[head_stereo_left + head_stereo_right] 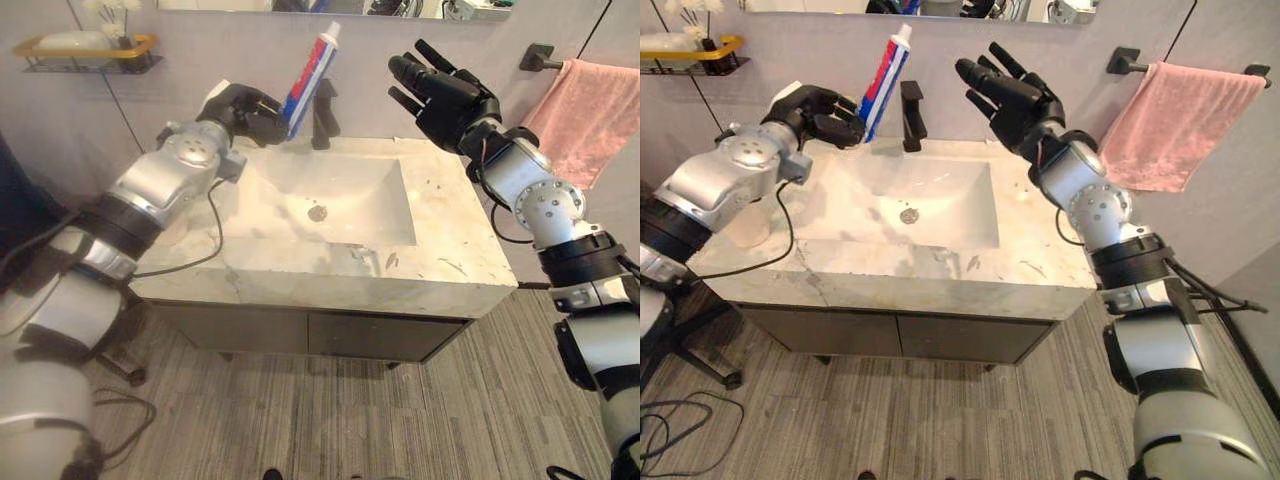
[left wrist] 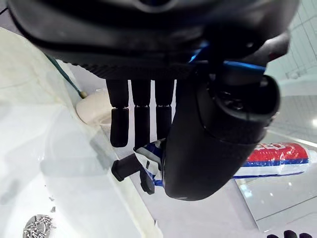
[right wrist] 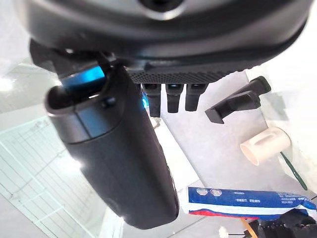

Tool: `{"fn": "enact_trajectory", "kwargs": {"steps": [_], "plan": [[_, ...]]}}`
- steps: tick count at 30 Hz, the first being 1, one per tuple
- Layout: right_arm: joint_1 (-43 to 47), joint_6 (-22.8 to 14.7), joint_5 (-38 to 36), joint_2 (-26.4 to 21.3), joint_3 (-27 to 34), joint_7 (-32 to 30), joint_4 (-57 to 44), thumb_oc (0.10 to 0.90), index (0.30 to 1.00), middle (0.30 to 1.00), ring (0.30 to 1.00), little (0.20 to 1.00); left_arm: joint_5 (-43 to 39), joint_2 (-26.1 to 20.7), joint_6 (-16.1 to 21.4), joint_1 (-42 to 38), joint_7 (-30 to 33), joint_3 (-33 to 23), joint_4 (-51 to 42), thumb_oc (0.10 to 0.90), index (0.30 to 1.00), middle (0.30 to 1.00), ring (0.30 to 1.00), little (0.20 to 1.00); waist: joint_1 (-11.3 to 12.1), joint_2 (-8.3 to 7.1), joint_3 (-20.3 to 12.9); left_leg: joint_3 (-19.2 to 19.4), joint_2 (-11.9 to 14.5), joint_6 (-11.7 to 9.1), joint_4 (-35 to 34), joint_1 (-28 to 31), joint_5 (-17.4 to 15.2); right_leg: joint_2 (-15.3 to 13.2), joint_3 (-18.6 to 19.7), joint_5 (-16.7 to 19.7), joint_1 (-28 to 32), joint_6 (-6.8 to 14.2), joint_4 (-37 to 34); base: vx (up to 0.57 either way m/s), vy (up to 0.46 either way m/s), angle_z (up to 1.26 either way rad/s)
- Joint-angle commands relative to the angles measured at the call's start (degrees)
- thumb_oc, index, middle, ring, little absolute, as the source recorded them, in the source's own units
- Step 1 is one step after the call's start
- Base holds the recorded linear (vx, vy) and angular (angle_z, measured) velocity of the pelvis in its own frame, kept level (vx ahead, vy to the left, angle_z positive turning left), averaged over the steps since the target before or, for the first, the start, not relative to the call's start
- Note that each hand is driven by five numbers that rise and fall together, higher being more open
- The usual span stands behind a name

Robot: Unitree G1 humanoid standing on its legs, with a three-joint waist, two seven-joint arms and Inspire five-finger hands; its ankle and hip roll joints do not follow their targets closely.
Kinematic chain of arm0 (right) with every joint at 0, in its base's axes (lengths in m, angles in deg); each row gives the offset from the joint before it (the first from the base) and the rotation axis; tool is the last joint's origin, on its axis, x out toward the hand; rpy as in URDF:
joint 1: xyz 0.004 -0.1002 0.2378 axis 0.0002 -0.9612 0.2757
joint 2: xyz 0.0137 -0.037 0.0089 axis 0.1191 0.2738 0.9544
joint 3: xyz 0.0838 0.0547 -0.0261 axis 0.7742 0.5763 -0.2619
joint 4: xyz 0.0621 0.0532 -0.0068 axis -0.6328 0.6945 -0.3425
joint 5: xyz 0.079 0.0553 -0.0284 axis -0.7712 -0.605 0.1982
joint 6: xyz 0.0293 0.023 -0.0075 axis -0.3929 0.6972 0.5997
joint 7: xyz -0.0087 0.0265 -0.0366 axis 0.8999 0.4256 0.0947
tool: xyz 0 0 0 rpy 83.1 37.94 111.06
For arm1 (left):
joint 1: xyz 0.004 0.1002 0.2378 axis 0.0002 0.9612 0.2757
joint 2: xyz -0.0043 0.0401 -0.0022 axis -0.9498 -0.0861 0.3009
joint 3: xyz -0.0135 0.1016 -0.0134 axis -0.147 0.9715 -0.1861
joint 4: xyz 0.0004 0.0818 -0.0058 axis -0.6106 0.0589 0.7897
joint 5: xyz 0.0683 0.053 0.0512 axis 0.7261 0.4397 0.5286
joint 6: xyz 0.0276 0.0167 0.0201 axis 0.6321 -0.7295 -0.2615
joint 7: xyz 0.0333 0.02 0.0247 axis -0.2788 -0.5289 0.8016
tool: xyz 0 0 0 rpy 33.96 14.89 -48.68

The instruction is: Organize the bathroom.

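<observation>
Both head cameras look down from above onto the sink (image 1: pixel 330 195), sharing it and the tap (image 1: pixel 911 115). Each wrist camera peers closely along its own hand, toward the toothpaste tube (image 3: pixel 247 202).

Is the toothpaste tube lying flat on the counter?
No, the left hand holds the toothpaste tube upright above the counter's back edge.

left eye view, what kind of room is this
Most likely a bathroom: a marble vanity with a sink and black faucet, a pink towel on a wall bar, and a toothpaste tube held in the left hand.
</observation>
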Motion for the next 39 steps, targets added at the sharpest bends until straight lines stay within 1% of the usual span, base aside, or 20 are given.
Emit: {"fn": "enact_trajectory", "kwargs": {"steps": [1,3,7,10,15,19,26,27,31,34,39], "plan": [[7.33,-2.48,-1.4,0.13,0.31,3.64,2.51,0.8,0.9,0.9,0.9,0.9,1.15,0.27,10.73,-8.94,0.84,-0.63,5.01,0.4,0.3,0.3,0.3,0.3,0.98,0.16,-10.99,-2.54,2.4,-1.99,4.93,-1.1,-3.93,-1.93,-2.02,2.1,-4.48,5.82,3.08,0.02,0.003,0.04],[6.99,-1.66,-0.37,0.87,-0.43,5.26,3.4,0.8,0.9,0.9,0.9,0.9,0.77,1.2,10.96,-7.94,1.07,-0.67,4.41,0.4,0.3,0.3,0.3,0.3,1.0,0.23,-11.09,-2.57,2.48,-1.97,4.81,-1.01,-3.85,-1.95,-1.85,2.14,-4.57,5.82,3.17,0.02,0.008,0.04],[6.48,-1.66,-0.13,1.91,-0.98,4.89,3.74,0.8,0.9,0.9,0.9,0.9,1.02,2.26,11.13,-7.15,0.4,-0.72,4.3,0.4,0.3,0.3,0.3,0.3,1.01,0.27,-11.09,-2.53,2.56,-1.92,4.61,-0.99,-3.79,-1.98,-1.61,2.04,-4.82,5.82,3.31,0.0,0.0,0.0],[6.15,-2.24,0.49,3.03,-1.39,4.81,4.0,0.8,0.9,0.9,0.9,0.9,0.22,3.2,10.79,-7.08,0.75,-0.15,4.0,0.4,0.3,0.3,0.3,0.3,1.01,0.32,-10.92,-2.51,2.62,-1.83,4.58,-0.94,-3.74,-1.92,-1.5,1.99,-4.94,5.79,3.53,0.0,0.004,0.02],[6.04,-3.69,2.18,5.31,-1.75,5.72,3.76,0.8,0.9,0.9,0.9,0.9,1.25,5.83,10.09,-6.0,0.46,0.06,3.53,0.4,0.3,0.3,0.3,0.3,0.94,0.07,-10.79,-2.21,2.75,-1.76,4.62,-1.17,-3.7,-1.94,-1.01,1.93,-4.96,5.92,3.52,0.0,-0.003,0.03],[6.33,-4.95,2.46,5.92,-1.97,5.42,3.77,0.8,0.9,0.9,0.9,0.9,1.22,6.9,9.87,-5.67,0.07,0.3,3.63,0.4,0.3,0.3,0.3,0.3,0.95,-0.01,-10.67,-2.18,2.84,-1.77,4.71,-1.28,-3.73,-1.97,-0.92,1.8,-5.06,6.03,3.72,0.0,-0.002,0.01],[6.74,-5.51,4.12,6.37,-2.23,4.73,3.66,0.8,0.9,0.9,0.9,0.9,1.94,7.58,8.87,-5.41,0.46,0.42,2.9,0.4,0.3,0.3,0.3,0.3,1.02,-0.04,-10.73,-2.25,2.88,-1.83,4.8,-1.45,-3.69,-2.09,-0.76,1.86,-5.04,6.15,3.73,0.0,0.0,0.0],[6.97,-5.78,4.73,6.37,-2.37,4.5,3.91,0.8,0.9,0.9,0.9,0.9,2.12,7.41,8.27,-5.41,0.16,0.37,2.59,0.4,0.3,0.3,0.3,0.3,1.14,-0.03,-10.82,-2.24,2.88,-1.86,4.81,-1.49,-3.69,-2.13,-0.76,1.88,-5.02,6.19,3.66,0.0,0.0,0.0],[7.4,-6.56,4.94,6.03,-2.41,4.79,4.45,0.8,0.9,0.9,0.9,0.9,1.71,7.05,8.58,-5.57,-0.76,0.73,2.97,0.4,0.3,0.3,0.3,0.3,1.19,0.02,-10.9,-2.19,2.95,-1.93,4.98,-1.61,-3.72,-2.19,-0.73,2.02,-5.02,6.31,3.56,0.0,0.0,0.0],[7.51,-6.32,5.46,5.63,-2.36,4.97,4.42,0.8,0.9,0.9,0.9,0.9,1.71,7.16,8.24,-5.57,-1.06,0.72,2.71,0.4,0.3,0.3,0.3,0.3,1.14,0.04,-10.99,-2.14,2.97,-1.94,5.08,-1.7,-3.76,-2.27,-0.6,2.07,-4.97,6.36,3.46,0.0,0.0,0.0],[8.31,-6.95,5.47,5.09,-2.43,5.37,5.38,0.8,0.9,0.9,0.9,0.9,1.96,6.74,8.15,-5.84,-2.09,1.18,3.08,0.4,0.3,0.3,0.3,0.3,1.3,0.08,-11.21,-2.34,2.92,-1.98,5.01,-1.84,-3.75,-2.36,-0.52,2.1,-4.82,6.47,3.27,0.0,0.0,0.0]]}}
